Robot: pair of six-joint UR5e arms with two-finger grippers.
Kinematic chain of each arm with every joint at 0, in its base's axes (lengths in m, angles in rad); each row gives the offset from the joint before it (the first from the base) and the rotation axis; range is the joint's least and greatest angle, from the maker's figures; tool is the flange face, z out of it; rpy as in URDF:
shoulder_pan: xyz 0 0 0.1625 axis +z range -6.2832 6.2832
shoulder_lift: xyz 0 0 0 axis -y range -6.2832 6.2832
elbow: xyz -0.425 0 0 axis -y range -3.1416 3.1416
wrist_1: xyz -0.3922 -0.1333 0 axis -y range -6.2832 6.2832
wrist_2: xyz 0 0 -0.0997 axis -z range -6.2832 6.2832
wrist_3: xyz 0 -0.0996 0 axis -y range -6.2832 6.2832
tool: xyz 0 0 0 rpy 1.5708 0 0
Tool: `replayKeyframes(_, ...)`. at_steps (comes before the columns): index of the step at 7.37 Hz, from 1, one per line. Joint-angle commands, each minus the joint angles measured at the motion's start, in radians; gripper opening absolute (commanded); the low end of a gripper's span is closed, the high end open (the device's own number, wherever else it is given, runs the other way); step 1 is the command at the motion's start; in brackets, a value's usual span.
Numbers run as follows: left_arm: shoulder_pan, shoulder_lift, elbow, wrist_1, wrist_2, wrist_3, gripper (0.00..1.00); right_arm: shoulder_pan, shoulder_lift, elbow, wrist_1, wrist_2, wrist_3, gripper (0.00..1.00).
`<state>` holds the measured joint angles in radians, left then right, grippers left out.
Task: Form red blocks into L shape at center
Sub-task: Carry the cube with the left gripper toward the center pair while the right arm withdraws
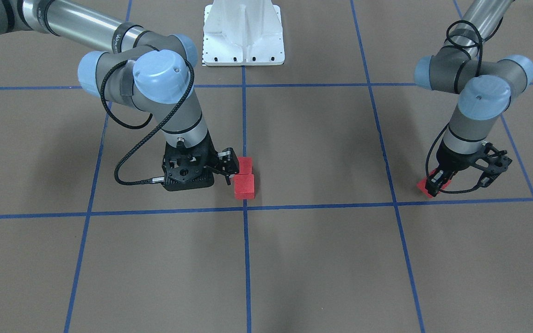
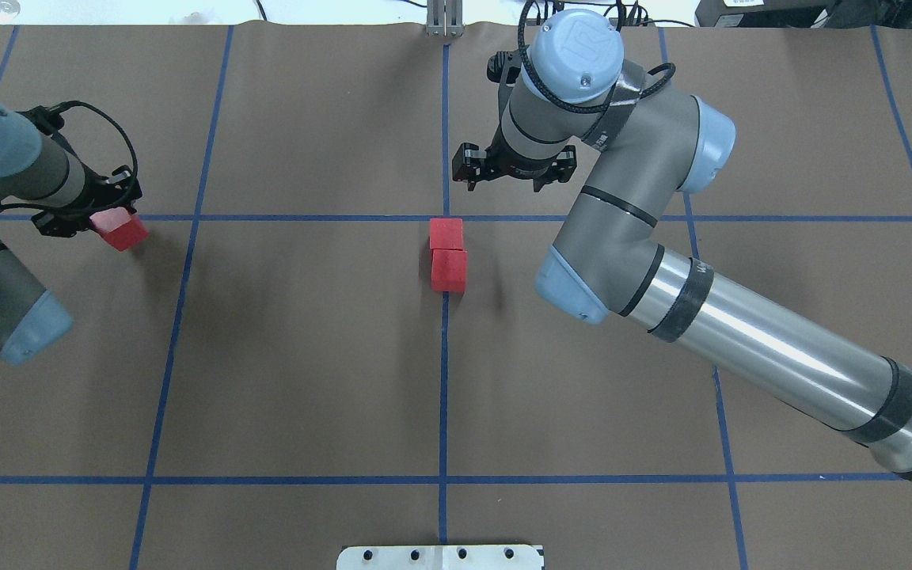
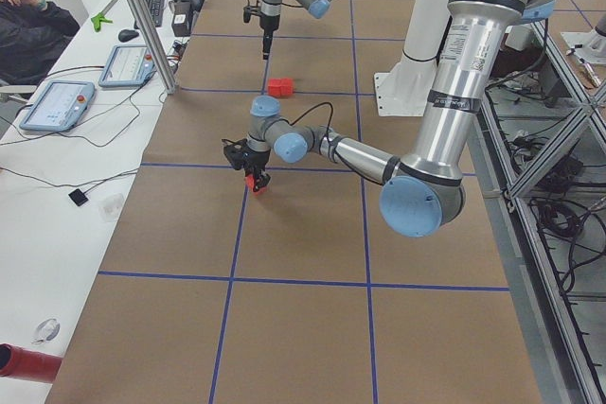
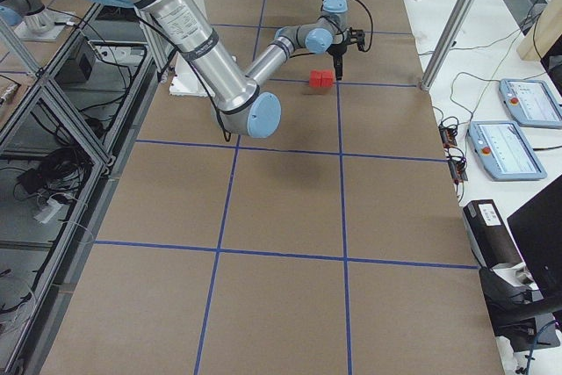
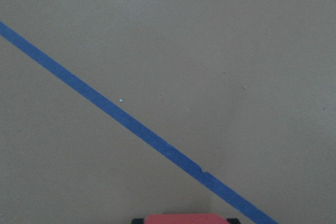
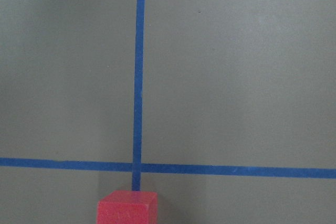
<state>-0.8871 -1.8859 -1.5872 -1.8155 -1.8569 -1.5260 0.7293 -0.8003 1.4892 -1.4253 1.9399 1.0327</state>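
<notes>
Two red blocks [image 2: 446, 234] [image 2: 449, 271] lie end to end on the middle blue line, touching, just on the robot's side of the tape crossing at the center [image 2: 446, 218]. They also show in the front view [image 1: 244, 164] [image 1: 244, 186]. My right gripper [image 1: 229, 169] hangs open and holds nothing, raised a little beyond them. Its wrist view catches one block [image 6: 127, 207] at the bottom edge. Far to the left, my left gripper [image 1: 436, 184] is shut on the third red block [image 2: 125, 231], low over the floor by a tape line. That block's edge [image 5: 186, 218] shows in the left wrist view.
The white robot base [image 1: 243, 34] stands at the table's robot side. A side bench with tablets [image 3: 57, 101], a metal post [image 3: 142, 16] and a seated person [image 3: 28, 21] lie past the table's far edge. Brown floor stretches between the two arms.
</notes>
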Motion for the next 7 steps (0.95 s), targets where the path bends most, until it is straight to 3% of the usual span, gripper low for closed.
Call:
replayKeyframes(1, 0.002, -0.221, 0.022, 0.228, -0.004, -0.14, 0.0, 0.089, -0.104, 0.051, 0.0, 0.057, -0.159, 0.99)
replayKeyframes(4, 0.094, -0.471, 0.16, 0.39, 0.001, -0.424, 0.0, 0.163, -0.213, 0.106, 0.005, 0.102, -0.317, 0.99)
replayKeyframes(7, 0.164, -0.698, 0.404, 0.427, -0.002, -0.659, 0.0, 0.206, -0.273, 0.131, 0.006, 0.143, -0.388, 0.99)
